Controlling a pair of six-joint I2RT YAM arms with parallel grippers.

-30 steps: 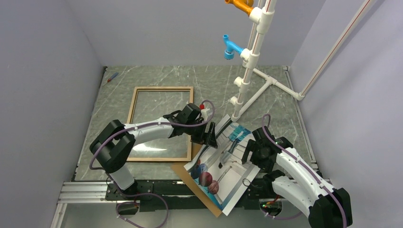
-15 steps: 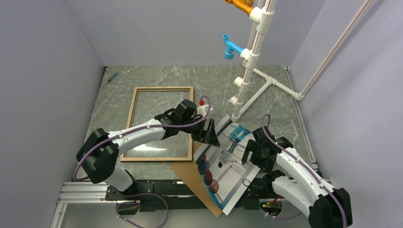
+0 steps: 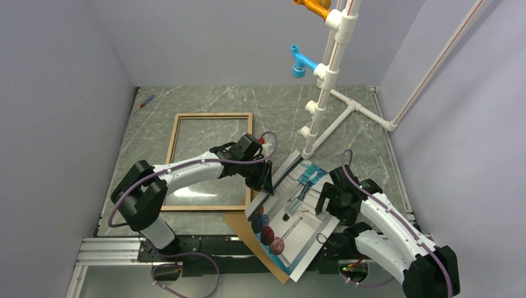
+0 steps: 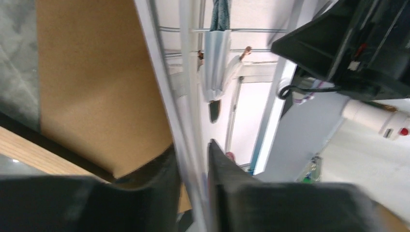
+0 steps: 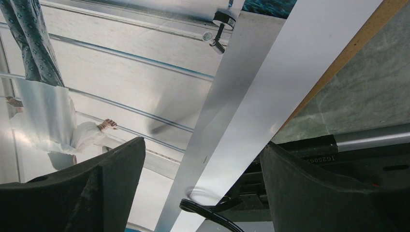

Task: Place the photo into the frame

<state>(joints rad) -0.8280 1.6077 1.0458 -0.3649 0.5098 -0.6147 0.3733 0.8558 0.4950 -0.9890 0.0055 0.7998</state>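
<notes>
Now our left fingers [image 4: 227,193] pinch the photo [image 3: 285,226] by its upper-left edge; our right fingers [image 5: 111,188] hang spread wide. We judge it light, bendy and glossy: grip margins gently.

Photo [image 3: 291,214]: white and pale-blue corridor printed, teal patch at one end, red and blue spheres at the other.
Frame [image 3: 211,116]: light brown wood rails.
Backing board [image 3: 239,225]: plain brown.
Table [image 3: 279,105]: grey-green marbling, white veins.
Pipe stand [image 3: 322,87]: white, thin red line noted along the pipes; blue fitting [image 3: 302,61], orange fitting [image 3: 313,7].
Left arm [image 3: 186,171], right arm [image 3: 387,226]: white shells, black joints, purple cables.
</notes>
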